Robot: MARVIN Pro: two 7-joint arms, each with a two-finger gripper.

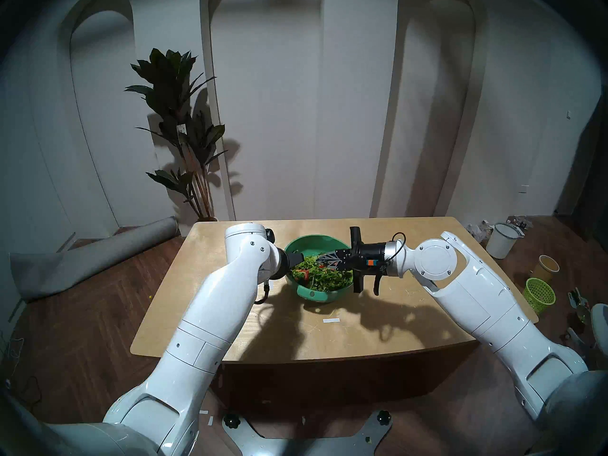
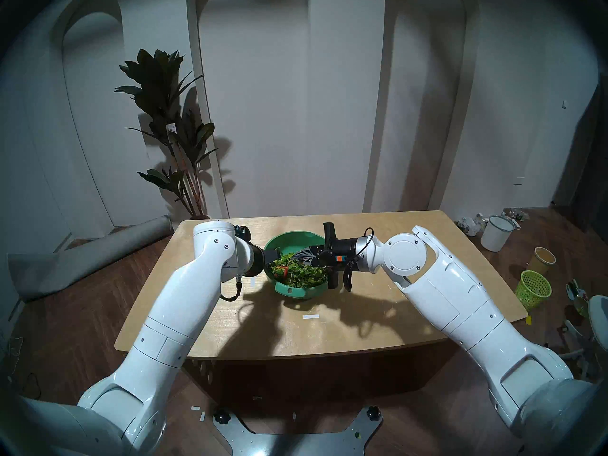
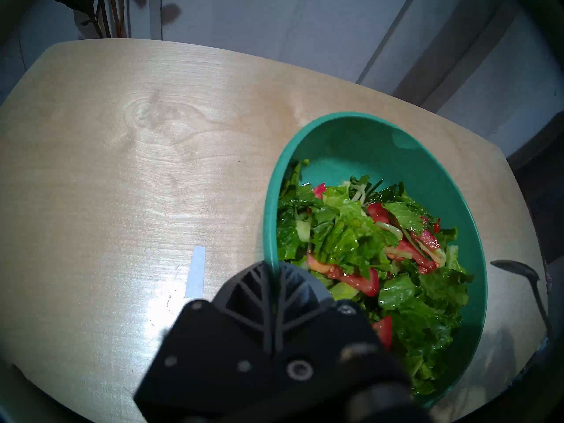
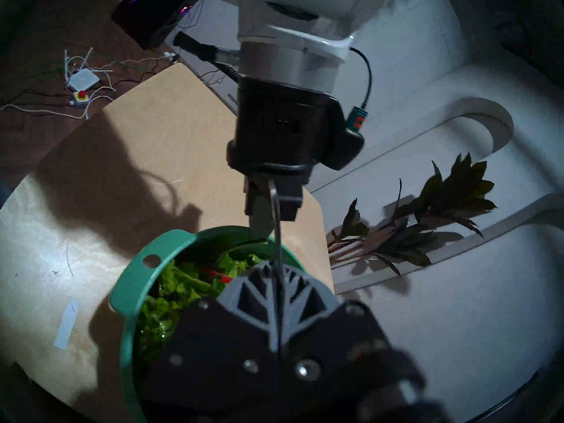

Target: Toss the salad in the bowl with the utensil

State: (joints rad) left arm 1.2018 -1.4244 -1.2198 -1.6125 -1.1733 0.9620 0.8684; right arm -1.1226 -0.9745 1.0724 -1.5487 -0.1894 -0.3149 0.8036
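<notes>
Head stereo left: left gripper (image 1: 295,259) is sitting at the left rim of the teal bowl (image 1: 329,294), mid-worktop (image 1: 394,314). The right gripper (image 1: 321,258) is reaching in from the right and hovering over the salad (image 1: 322,276), which is heaping toward the near side. The bowl is looking tipped toward near. I'm not making out the spoon here.

Head stereo right: it's showing the same layout. Both grippers are meeting over the bowl (image 2: 296,292), left one on the rim, right one above the greens.

Left wrist: the fingers are pressing together with the bowl's rim pinched between them, so the left gripper is clamping the bowl. The salad (image 3: 351,239) is lying just right of it. I'm not picking out the spoon itself in this view.

Right wrist: the fingers are closing tight on the thin metal handle of the spoon (image 4: 276,224). Its long axis is running straight out of the gripper (image 4: 274,265), right to left across the bowl, with the tip pointing at the left gripper and clear above the leaves. The salad (image 4: 177,291) is lying below the spoon.

My read: the right arm is doing the work and the left is just bracing. Next, the tip is needing to drop down into the heap, then sweep.
</notes>
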